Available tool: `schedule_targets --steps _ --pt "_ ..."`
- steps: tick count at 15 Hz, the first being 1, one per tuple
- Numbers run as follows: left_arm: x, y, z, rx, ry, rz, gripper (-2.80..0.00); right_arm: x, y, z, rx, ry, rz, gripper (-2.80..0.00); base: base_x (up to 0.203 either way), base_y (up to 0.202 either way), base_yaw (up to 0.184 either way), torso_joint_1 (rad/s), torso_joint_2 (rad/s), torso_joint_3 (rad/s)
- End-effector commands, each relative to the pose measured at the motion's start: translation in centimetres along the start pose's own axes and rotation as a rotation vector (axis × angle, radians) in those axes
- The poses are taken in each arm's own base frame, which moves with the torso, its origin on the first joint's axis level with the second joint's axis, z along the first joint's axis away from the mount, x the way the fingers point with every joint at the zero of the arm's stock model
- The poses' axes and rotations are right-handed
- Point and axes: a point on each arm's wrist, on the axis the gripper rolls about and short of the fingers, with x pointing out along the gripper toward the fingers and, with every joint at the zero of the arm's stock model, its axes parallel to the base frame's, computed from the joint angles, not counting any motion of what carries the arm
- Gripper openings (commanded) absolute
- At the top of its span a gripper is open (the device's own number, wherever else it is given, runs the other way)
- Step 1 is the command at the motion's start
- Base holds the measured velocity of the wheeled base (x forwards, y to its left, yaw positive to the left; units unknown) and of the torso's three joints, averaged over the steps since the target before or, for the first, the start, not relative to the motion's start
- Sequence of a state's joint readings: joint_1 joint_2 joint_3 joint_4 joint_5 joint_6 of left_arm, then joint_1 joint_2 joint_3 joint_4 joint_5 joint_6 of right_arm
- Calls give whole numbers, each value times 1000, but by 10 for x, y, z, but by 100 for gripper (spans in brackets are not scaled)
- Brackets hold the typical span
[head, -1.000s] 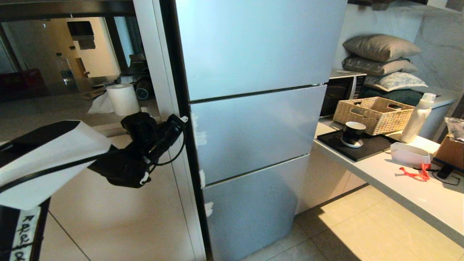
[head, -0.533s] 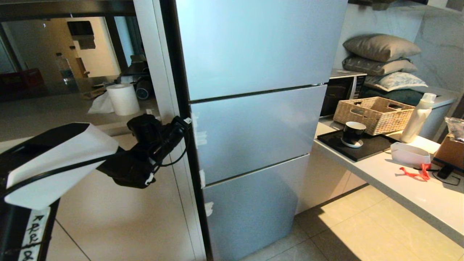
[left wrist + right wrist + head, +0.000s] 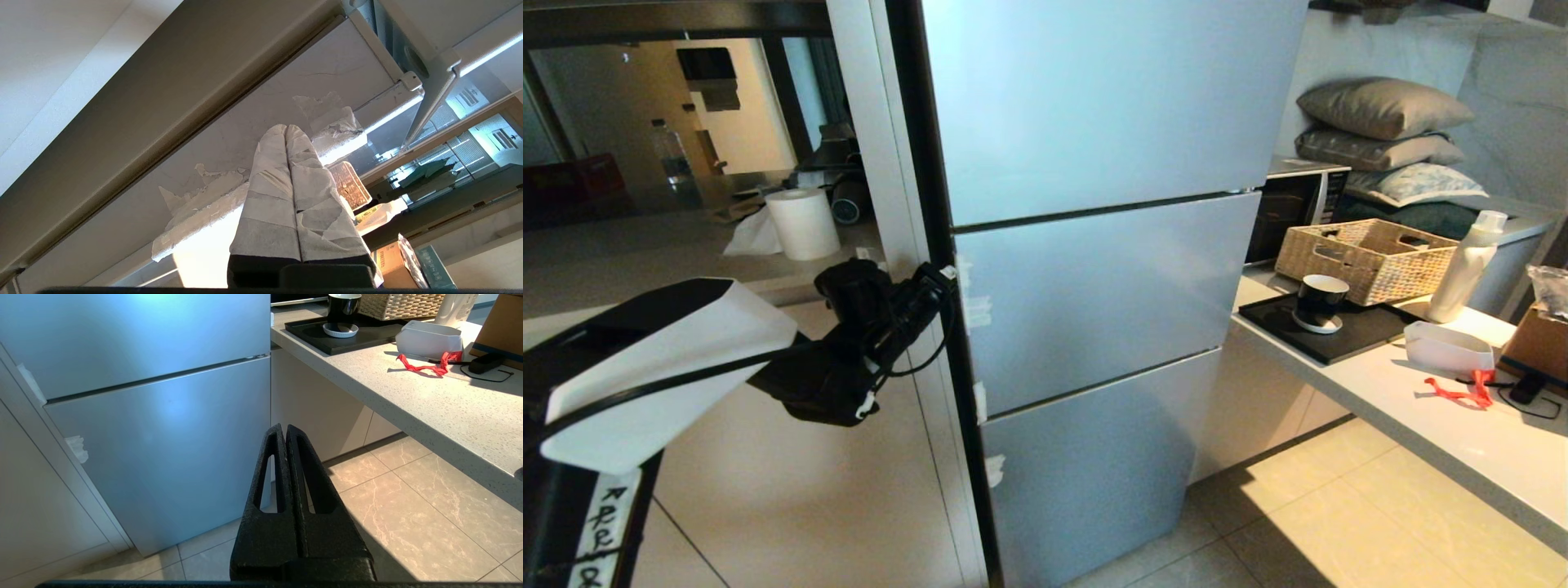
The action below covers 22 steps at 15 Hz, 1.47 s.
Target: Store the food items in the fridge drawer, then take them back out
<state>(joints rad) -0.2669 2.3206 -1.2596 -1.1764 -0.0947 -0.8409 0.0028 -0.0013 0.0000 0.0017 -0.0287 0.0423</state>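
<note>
The fridge (image 3: 1094, 286) stands with all three silver doors closed, so the food items and the fridge drawer are hidden. My left gripper (image 3: 943, 269) is at the left edge of the middle door (image 3: 1111, 278), beside white tape patches (image 3: 976, 310). Its tape-wrapped fingers (image 3: 269, 171) are pressed together, tips (image 3: 286, 127) against the door's pale side edge, with nothing between them. My right gripper (image 3: 285, 426) hangs low, shut and empty, pointing at the bottom door (image 3: 163, 449) and the floor.
A counter (image 3: 1421, 416) juts out right of the fridge. It carries a wicker basket (image 3: 1364, 257), a black tray (image 3: 1347, 335) with a cup (image 3: 1319, 300), a white bottle (image 3: 1462, 265) and a red ribbon (image 3: 1454, 392). A beige cabinet panel (image 3: 792, 490) flanks the fridge's left.
My left arm has edged a little to the right, bringing its gripper closer to the fridge's left edge. The right arm has stayed still.
</note>
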Motion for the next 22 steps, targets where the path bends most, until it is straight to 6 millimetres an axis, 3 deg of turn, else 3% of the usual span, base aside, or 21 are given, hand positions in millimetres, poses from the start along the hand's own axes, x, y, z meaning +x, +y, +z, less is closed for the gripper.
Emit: schedule_targets --steps 1,9,16,19,22 --pt "-2 -2 -3 -6 13 -3 -280 0 0 0 1 1 0 -280 0 0 0 0 0 0" --pt "-18 -13 0 -5 17 10 -280 0 0 0 1 1 0 -280 0 0 0 0 0 0" --pt "-32 1 16 3 -75 58 -280 0 0 0 1 1 0 -280 0 0 0 0 0 0" --pt "-25 6 31 11 -126 50 -280 0 0 0 1 1 0 -280 0 0 0 0 0 0" --pt "-10 14 32 14 -137 45 -280 0 0 0 1 1 0 -280 0 0 0 0 0 0"
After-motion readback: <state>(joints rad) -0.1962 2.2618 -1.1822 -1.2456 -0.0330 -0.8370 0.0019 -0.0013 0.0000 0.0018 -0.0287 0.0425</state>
